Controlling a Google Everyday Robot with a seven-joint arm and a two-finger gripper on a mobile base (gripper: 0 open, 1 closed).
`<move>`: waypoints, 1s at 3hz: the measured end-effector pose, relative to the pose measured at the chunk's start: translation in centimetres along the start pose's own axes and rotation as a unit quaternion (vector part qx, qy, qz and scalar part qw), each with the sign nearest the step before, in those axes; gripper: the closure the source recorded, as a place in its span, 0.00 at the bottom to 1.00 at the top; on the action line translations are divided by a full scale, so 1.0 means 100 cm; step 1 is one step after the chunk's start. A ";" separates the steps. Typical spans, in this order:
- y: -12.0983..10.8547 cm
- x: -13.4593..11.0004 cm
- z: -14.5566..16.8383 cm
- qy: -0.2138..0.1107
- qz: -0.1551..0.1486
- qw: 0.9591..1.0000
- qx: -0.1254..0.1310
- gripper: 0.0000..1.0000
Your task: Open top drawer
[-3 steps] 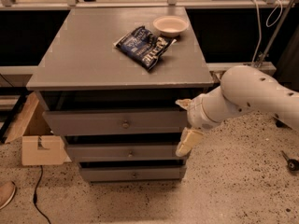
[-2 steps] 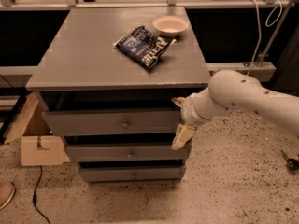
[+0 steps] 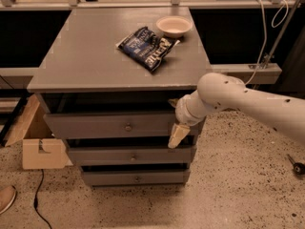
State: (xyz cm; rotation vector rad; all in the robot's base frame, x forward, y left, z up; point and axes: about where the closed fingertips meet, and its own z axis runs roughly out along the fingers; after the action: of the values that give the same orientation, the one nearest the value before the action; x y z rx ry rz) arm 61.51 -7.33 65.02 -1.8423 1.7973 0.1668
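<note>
The top drawer (image 3: 95,125) is the widest gray drawer front, under the cabinet top, with a small round metal knob (image 3: 127,127) at its centre. Two narrower gray drawer fronts sit below it, the middle one (image 3: 114,155) and the bottom one (image 3: 128,177). My gripper (image 3: 175,128) is on a white arm coming in from the right. It hangs in front of the right end of the top drawer, to the right of the knob and apart from it. One tan finger (image 3: 178,135) points down over the drawer's lower edge.
The gray cabinet top (image 3: 90,56) holds a dark blue chip bag (image 3: 147,47) and a small white bowl (image 3: 174,26). A cardboard box (image 3: 38,149) stands on the floor at the left. Cables (image 3: 267,32) hang at the back right. The floor is speckled.
My arm and gripper have moved left, from beside the cabinet's right edge to in front of the right end of the top drawer. The drawers have not moved.
</note>
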 end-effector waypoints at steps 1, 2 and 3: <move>0.004 0.010 0.013 0.003 0.009 1.000 -0.010 0.27; 0.005 0.010 0.013 0.003 0.009 1.000 -0.010 0.50; 0.003 0.008 0.009 0.003 0.009 1.000 -0.010 0.73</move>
State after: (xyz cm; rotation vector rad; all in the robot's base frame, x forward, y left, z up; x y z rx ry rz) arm 61.54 -7.60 63.86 -1.8424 1.8237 0.1866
